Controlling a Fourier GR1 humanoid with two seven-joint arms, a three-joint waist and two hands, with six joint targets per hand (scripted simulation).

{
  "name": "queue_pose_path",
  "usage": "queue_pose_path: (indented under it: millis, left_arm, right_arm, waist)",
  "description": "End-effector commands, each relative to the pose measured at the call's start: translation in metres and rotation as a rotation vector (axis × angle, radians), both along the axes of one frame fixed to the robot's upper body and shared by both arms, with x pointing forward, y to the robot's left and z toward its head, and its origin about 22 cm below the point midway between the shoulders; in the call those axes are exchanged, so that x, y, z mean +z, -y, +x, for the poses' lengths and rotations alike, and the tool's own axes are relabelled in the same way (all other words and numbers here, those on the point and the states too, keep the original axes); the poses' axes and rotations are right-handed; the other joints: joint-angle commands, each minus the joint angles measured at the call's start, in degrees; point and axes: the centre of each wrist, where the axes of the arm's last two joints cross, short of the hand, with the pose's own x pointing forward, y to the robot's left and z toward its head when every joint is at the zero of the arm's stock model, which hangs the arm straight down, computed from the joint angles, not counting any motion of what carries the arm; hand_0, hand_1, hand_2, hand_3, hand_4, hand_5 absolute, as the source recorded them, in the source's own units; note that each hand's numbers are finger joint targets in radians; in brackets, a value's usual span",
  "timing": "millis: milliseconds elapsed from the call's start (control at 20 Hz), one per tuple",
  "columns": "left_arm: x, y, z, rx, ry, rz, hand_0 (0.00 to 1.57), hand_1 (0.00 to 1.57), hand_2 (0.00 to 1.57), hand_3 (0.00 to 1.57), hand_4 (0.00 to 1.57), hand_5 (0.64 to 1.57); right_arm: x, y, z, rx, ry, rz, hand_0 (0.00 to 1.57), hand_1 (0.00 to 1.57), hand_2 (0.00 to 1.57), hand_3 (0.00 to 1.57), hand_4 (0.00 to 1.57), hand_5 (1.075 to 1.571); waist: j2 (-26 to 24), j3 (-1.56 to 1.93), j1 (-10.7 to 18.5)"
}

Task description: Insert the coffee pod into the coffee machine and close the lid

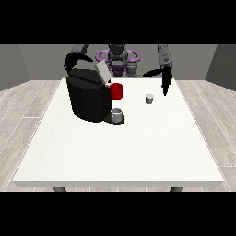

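A black coffee machine (87, 94) stands on the left half of the white table (120, 147), its grey lid (102, 71) tilted up and open. A small grey coffee pod (149, 98) rests on the table to the right of the machine. The hand at the view's right (165, 84) hangs above the table right of the pod, apart from it, fingers straight and pointing down. The hand at the view's left (72, 60) hovers behind the machine's top, fingers spread, holding nothing.
A red pod holder juts from the machine's right side. A grey cup (117, 114) sits on the machine's drip tray at its front. Wooden floor surrounds the table.
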Motion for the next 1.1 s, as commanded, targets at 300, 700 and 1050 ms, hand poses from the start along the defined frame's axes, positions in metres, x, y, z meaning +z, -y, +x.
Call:
queue_pose_path:
  millis: [300, 700, 1050]
  left_arm:
    - [-0.031, -0.003, 0.01, -0.027, -0.098, 0.118, 0.0, 0.0, 0.0, 0.0, 0.0, 1.571]
    - [-0.024, 0.029, 0.032, -0.076, -0.137, 0.219, 0.45, 0.45, 0.61, 0.3, 0.0, 1.571]
    - [-0.03, 0.014, 0.033, -0.074, -0.159, 0.365, 0.63, 0.63, 0.76, 0.49, 0.0, 1.571]
  right_arm:
    - [-0.008, -0.008, 0.002, 0.01, -0.042, -0.002, 0.0, 0.0, 0.0, 0.0, 0.34, 1.571]
    - [-0.016, 0.007, 0.029, -0.068, -0.119, -0.018, 0.0, 0.0, 0.0, 0.0, 0.39, 1.571]
    - [-0.009, 0.003, 0.033, -0.052, -0.116, -0.061, 0.0, 0.0, 0.0, 0.0, 0.41, 1.571]
  waist:
    - [1.17, -0.01, 0.3]
    - [0.87, 0.01, 2.89]
    - [2.8, 0.0, 1.26]
